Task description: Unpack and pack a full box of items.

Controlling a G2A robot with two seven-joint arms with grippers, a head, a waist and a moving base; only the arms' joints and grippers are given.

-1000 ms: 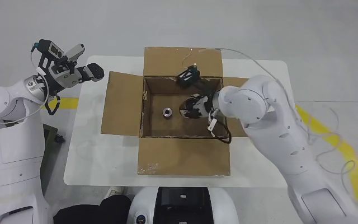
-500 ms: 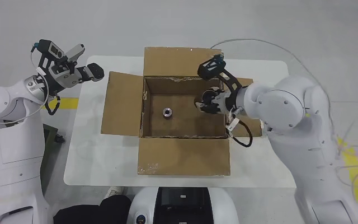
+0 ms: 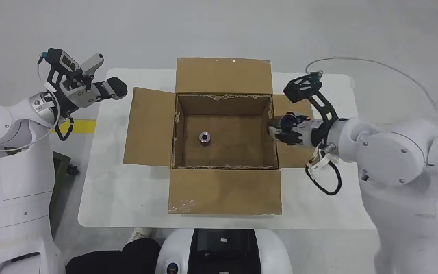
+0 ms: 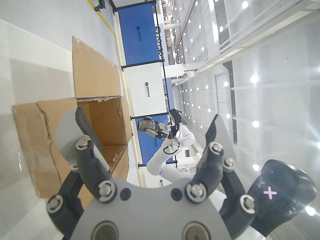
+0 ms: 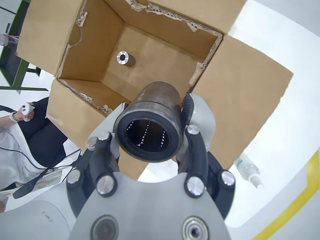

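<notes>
Over the last second the right gripper (image 3: 284,128) is drawn up out of the cardboard box (image 3: 222,75) and carried sideways, so that it is now held above the box's wall and outer flap on the right arm's side instead of down inside the cavity. The dark metal sleeve (image 5: 147,126) is brought out with it and is clamped between both fingers, its hollow end turned back toward the wrist. One item is thus judged to be unpacked and ready to be set down on the table (image 3: 102,192) beside the box. A small silver cylinder (image 3: 204,138) is left upright on the box floor, unmoved, so the unpacking is judged not yet finished. The right arm is bent at the elbow, with the wrist angled back toward the box opening. The left gripper (image 3: 116,88) is kept where it was, beyond the box's opposite flap and well apart from it; its fingers are spread wide and nothing is held between them.
</notes>
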